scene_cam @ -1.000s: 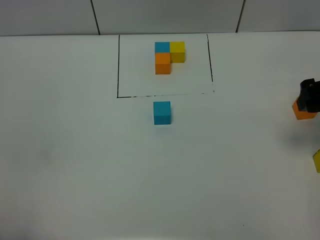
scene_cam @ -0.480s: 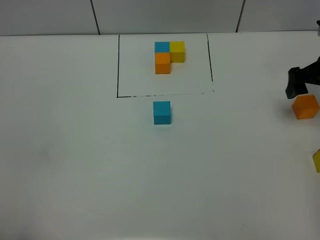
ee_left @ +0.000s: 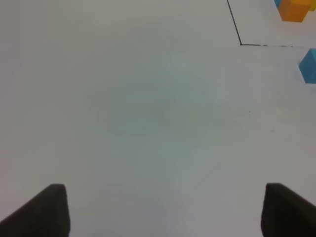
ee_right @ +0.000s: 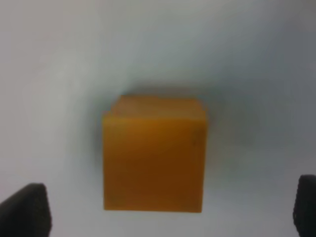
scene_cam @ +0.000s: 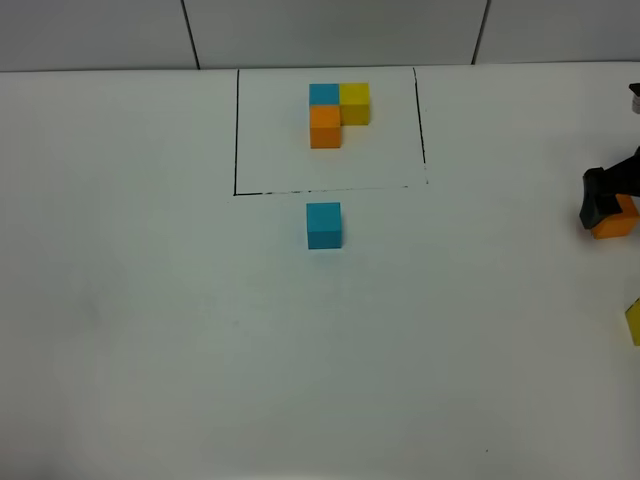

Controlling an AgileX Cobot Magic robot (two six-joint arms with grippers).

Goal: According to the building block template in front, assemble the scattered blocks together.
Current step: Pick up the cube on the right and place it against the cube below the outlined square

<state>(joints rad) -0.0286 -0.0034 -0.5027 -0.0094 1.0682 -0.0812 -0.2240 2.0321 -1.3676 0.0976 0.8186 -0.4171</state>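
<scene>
The orange cube sits square-on, ungripped, between spread right gripper fingers; left gripper fingers apart.

The exterior camera sits high, looking steeply down across the white table toward the back wall. The left wrist camera looks low over bare table past the spread fingertips of the left gripper. Far ahead of that gripper it shares the loose blue cube and the black outline with the high view. The right wrist camera stares closely, blurred, at the orange cube between the wide-set tips of the right gripper, a cube the high view also shows.
</scene>
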